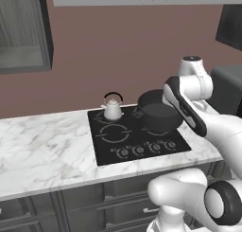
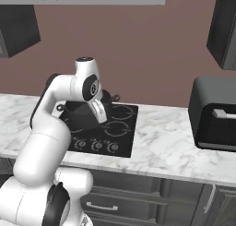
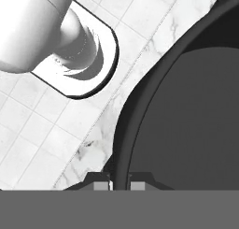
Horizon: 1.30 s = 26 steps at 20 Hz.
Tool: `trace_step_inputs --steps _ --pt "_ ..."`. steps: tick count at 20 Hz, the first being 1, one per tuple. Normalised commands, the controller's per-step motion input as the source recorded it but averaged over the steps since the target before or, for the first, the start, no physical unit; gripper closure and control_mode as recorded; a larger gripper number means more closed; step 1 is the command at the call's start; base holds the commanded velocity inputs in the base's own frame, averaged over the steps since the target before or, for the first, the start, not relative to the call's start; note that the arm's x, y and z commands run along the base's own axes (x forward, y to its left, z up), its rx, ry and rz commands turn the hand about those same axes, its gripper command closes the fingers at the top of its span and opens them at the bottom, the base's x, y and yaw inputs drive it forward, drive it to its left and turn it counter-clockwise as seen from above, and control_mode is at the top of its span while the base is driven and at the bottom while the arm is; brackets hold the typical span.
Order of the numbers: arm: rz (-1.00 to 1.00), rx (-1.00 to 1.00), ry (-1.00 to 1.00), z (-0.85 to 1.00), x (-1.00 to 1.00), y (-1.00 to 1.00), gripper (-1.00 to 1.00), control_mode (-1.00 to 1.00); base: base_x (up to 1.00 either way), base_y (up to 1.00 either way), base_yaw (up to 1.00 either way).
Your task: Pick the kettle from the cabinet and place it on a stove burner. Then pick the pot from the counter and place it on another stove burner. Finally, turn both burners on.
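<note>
Tool [image 3: 119,180] clamped on pot [image 3: 186,120] rim, above cooktop [image 1: 137,138]

Glossy white rounded arm [image 2: 50,128] links, dark joints (black bands).

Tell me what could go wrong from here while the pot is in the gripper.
1. The gripper pinches only the thin rim of the pot; so wide a pot could tilt or slip.
2. The kettle stands close beside the pot on the cooktop; a sideways swing could knock it.
</note>
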Motion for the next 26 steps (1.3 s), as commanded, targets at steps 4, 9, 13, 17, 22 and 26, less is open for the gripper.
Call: trace_step_inputs --steps 4,9,13,17,22,26 --pt "0.00 0.00 0.00 -0.06 0.35 -0.11 1.00 -1.00 0.00 0.00 0.00" --pt "0.00 0.00 0.00 -0.05 0.38 -0.04 1.00 -1.00 0.00 0.00 0.00" --pt "0.00 0.00 0.00 -0.05 0.33 -0.10 1.00 -1.00 0.00 0.00 0.00" --pt "0.00 0.00 0.00 -0.07 0.36 -0.13 1.00 -1.00 0.00 0.00 0.00" --pt "0.00 0.00 0.00 -0.09 0.35 -0.13 1.00 -1.00 0.00 0.00 0.00" --pt "0.01 0.00 0.00 -0.09 0.33 -0.18 1.00 -1.00 0.00 0.00 0.00"
